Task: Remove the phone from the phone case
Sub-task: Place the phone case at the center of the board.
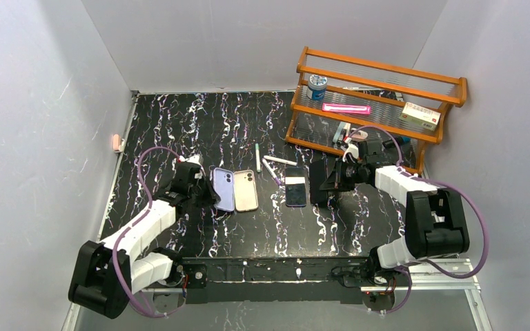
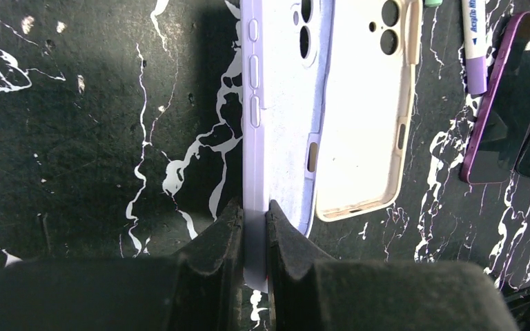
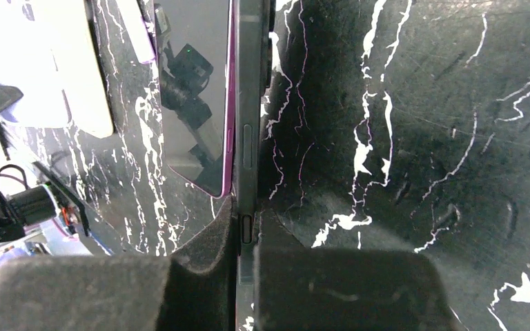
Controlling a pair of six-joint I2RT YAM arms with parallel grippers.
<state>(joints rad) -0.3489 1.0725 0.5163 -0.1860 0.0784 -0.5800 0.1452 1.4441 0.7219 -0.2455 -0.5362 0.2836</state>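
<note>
From above, the purple phone [image 1: 295, 186] lies flat, screen up, at the middle of the black marbled worktop [image 1: 179, 124], out of any case. A dark case [image 1: 317, 183] sits just to its right, at the right gripper [image 1: 328, 181]. The right arm folds in from the right with its wrist pointing left. The left arm reaches low from the near left corner, its left gripper [image 1: 207, 193] at a lilac case [image 1: 223, 189] that lies against a beige case [image 1: 246, 190].

In the left wrist view, the left gripper [image 2: 254, 234] is clamped on the lilac case's [image 2: 283, 103] side wall. The case is empty, its camera cut-outs showing.

In the right wrist view, the right gripper [image 3: 246, 241] is pinched tight on the dark case's [image 3: 248, 103] thin edge, where a button and a slot show. The phone [image 3: 193, 89] lies right alongside, its glass reflecting the rig.
</note>
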